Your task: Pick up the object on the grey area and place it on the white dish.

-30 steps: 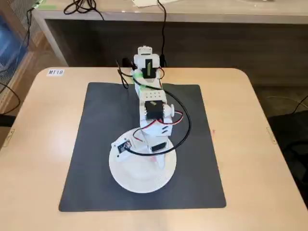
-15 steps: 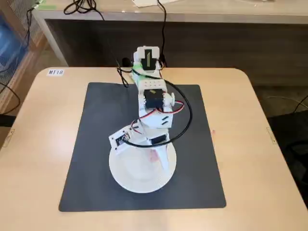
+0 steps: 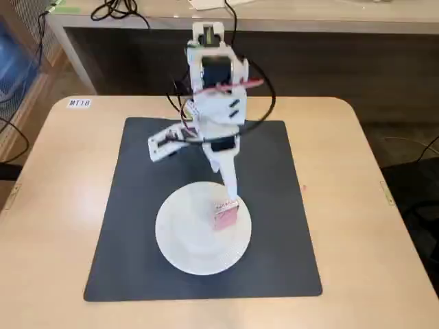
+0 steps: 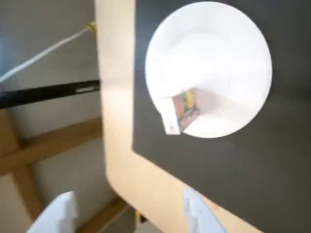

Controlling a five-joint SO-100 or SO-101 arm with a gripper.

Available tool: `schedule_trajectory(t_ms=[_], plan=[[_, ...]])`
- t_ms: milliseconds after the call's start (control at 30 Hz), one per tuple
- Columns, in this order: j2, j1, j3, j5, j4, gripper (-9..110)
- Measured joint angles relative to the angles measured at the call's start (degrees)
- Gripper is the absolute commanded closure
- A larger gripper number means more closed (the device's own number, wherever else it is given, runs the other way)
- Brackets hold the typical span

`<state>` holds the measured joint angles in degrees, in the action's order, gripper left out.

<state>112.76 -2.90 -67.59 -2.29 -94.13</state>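
The small pink box (image 3: 225, 217) sits on the white plate (image 3: 180, 240), at about the plate's two o'clock in the fixed view, about halfway out to the ribbed rim. It looks tipped up on an edge rather than lying flat, though the blur makes that hard to settle. The plate rests on the dark grey mat (image 3: 274, 226), at the mat's six o'clock, and the mat covers the middle of the light wooden tabletop (image 3: 62, 205).

In the fixed view the white arm (image 3: 218, 89) reaches down from twelve o'clock, and its lower finger ends right at the top of the box; whether it touches cannot be told from here.

In the wrist view the plate (image 4: 218, 53) fills the upper right and the box (image 4: 181, 112) lies at its seven o'clock, inside the rim, showing a printed face with yellow and red marks. The mat (image 4: 252, 165) surrounds the plate, with the tabletop (image 4: 116, 121) running along the mat's nine o'clock side. The claw (image 4: 126, 216) enters from the bottom edge with its two white fingers (image 4: 197, 213) spread wide apart and nothing between them, well clear of the box.

A small label (image 3: 79, 103) marks the tabletop at its ten o'clock corner in the fixed view.
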Motion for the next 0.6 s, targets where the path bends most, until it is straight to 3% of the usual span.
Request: schedule_trajectory(t_ms=[200,600], plan=[[35.2,2.1,-27.0,5.3,11.1,102],[66.7,2.8,-67.9,3.7,16.3,102]])
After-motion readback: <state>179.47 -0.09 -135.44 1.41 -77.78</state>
